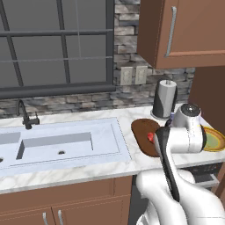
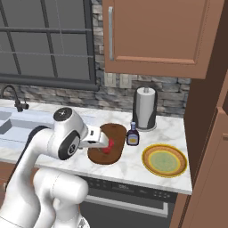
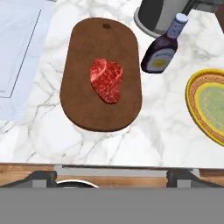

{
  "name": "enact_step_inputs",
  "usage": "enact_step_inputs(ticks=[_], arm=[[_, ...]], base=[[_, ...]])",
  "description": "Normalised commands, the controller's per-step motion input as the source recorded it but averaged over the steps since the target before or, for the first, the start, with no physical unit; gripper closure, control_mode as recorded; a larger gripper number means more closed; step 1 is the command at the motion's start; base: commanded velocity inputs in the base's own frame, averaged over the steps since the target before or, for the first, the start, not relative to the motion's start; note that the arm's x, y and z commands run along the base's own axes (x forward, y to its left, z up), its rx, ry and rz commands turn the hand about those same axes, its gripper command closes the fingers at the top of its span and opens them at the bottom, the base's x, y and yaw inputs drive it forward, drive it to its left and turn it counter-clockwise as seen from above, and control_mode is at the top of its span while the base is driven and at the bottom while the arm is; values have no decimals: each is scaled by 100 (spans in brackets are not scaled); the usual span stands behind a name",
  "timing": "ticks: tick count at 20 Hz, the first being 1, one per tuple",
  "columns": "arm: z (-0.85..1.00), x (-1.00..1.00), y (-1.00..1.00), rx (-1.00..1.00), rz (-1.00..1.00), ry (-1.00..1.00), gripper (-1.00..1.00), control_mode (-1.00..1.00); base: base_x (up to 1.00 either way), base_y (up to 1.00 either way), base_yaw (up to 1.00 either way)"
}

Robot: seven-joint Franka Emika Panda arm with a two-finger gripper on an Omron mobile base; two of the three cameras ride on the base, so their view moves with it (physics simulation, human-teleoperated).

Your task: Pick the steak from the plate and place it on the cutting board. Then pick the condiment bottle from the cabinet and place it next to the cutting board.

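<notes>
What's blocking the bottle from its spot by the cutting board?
Nothing visible. The condiment bottle already stands on the counter just beside the cutting board, between the board and the paper towel roll. The steak lies on the board; the plate is empty.

Glossy white rounded-shell arm (image 2: pixel 53 147), dark grey joint caps and black seam bands; bulbous white base segment below.

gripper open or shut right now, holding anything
Gripper: open and empty, above the steak that lies on the cutting board.
</notes>
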Motion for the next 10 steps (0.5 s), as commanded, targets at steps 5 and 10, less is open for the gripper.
enact_step_inputs(ticks=[5, 10], arm=[[76, -45, 24, 0, 0, -14, -100, -100], [68, -47, 44, -4, 2, -13, -100, -100]], base=[[0, 0, 0], [0, 0, 0]])
